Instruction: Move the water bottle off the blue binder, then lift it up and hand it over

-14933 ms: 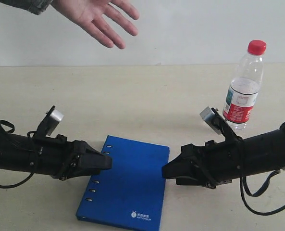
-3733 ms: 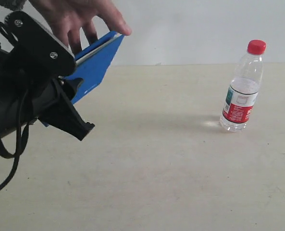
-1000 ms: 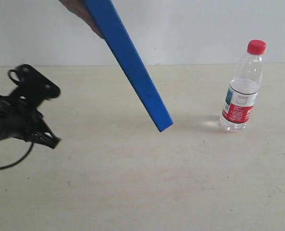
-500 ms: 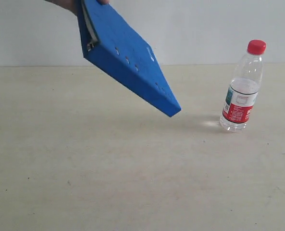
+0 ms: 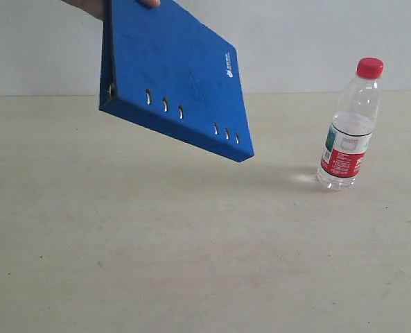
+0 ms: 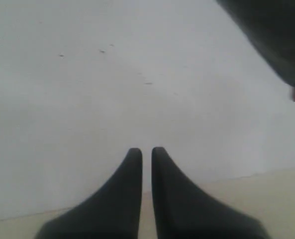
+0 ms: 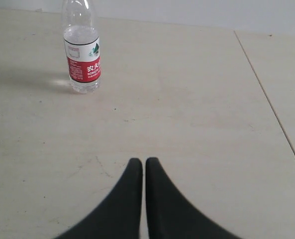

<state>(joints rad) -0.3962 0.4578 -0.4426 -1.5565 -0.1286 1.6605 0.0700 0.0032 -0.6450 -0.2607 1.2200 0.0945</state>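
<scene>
A person's hand (image 5: 98,7) holds the blue binder (image 5: 181,69) tilted in the air over the table's left-centre, spine slots facing me. The water bottle (image 5: 349,125) stands upright on the table at the right, red cap on top; the right wrist view shows the same water bottle (image 7: 81,50) far ahead of my right gripper (image 7: 145,162). That gripper is shut with nothing in it, low over bare table. My left gripper (image 6: 146,151) is shut and empty too, facing a pale wall. Neither arm appears in the exterior view.
The beige table (image 5: 191,250) runs to a pale wall behind. A seam (image 7: 266,94) between table panels crosses the right wrist view. A dark shape (image 6: 271,40) fills one corner of the left wrist view.
The hand has turned the binder, so its broad cover and spine slots now face the camera. The left arm left the exterior view earlier. The bottle has not moved.
</scene>
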